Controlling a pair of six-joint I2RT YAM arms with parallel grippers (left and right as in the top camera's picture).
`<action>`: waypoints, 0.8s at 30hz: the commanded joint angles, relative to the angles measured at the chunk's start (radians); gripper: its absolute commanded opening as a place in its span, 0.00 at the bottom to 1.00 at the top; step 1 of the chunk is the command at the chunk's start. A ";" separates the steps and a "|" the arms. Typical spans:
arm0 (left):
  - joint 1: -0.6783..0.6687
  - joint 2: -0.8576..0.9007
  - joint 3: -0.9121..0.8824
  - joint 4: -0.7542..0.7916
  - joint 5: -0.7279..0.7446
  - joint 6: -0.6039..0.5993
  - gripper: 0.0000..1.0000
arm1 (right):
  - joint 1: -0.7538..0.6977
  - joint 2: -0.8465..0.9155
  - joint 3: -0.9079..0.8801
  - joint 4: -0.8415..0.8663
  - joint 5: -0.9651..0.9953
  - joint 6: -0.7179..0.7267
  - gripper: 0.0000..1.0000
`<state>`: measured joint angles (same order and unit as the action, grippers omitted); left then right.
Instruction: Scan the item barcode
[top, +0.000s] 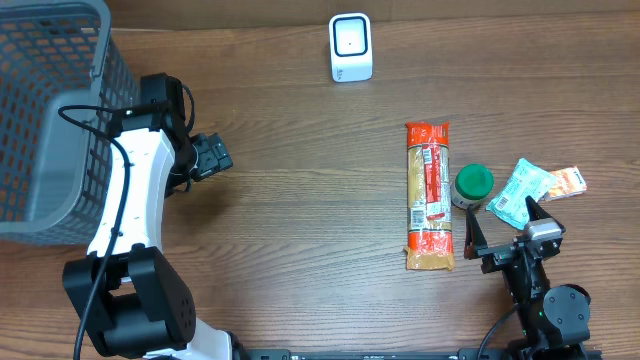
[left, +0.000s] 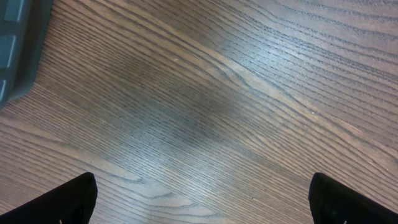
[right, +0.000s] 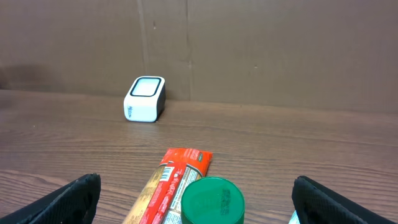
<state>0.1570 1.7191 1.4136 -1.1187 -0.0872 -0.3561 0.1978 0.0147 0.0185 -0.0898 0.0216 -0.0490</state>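
The basket (top: 50, 60) runs off the overhead's left edge; the pasta packet (top: 428, 195) has unreadably small print.

Wide bare table (top: 310, 210) between left end effector (top: 215, 157) and pasta pack (top: 429, 197). Basket (top: 50, 120) blocks far left. Scanner (top: 351, 48) stands alone at back. Jar (top: 473, 184) beside pasta, possibly touching. Teal pack (top: 522, 193) and orange pack (top: 566, 182) crowd ahead of right end effector (top: 503, 228).

Wood-grain table (top: 300, 220), grey plastic basket (top: 40, 120)
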 joint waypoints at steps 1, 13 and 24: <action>0.002 -0.010 0.010 0.001 -0.002 0.008 1.00 | -0.004 -0.012 -0.011 0.006 -0.009 -0.005 1.00; 0.000 -0.026 0.010 0.001 -0.002 0.008 1.00 | -0.004 -0.012 -0.011 0.006 -0.009 -0.005 1.00; -0.011 -0.407 0.010 0.001 -0.002 0.008 1.00 | -0.004 -0.012 -0.011 0.006 -0.009 -0.005 1.00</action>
<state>0.1566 1.4967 1.4117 -1.1172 -0.0872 -0.3561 0.1970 0.0147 0.0185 -0.0895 0.0216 -0.0494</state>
